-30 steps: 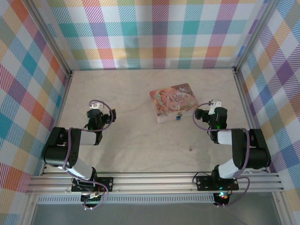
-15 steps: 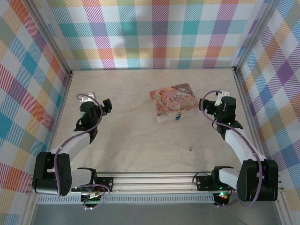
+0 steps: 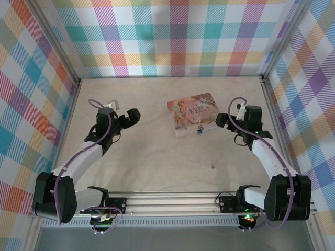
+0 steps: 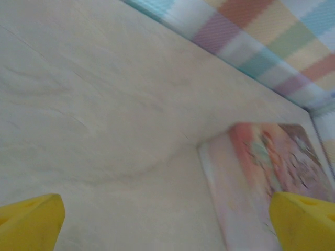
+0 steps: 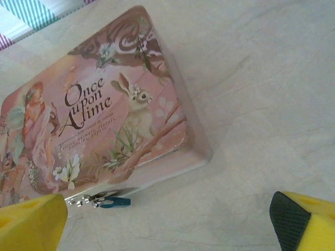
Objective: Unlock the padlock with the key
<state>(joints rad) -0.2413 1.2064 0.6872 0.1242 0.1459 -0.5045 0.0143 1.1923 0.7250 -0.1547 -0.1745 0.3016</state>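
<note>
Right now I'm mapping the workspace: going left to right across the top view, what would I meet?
The left gripper → pink illustrated tin → right gripper.

Blurred pink tin [image 4: 255,180]; key [image 3: 212,166] a mere speck

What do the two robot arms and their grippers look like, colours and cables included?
The left arm and right arm have white tubular links, black joints and a looping purple cable each. The left gripper and right gripper are black; wrist views show wedge-shaped yellow fingers, one right finger with a black patch.
</note>
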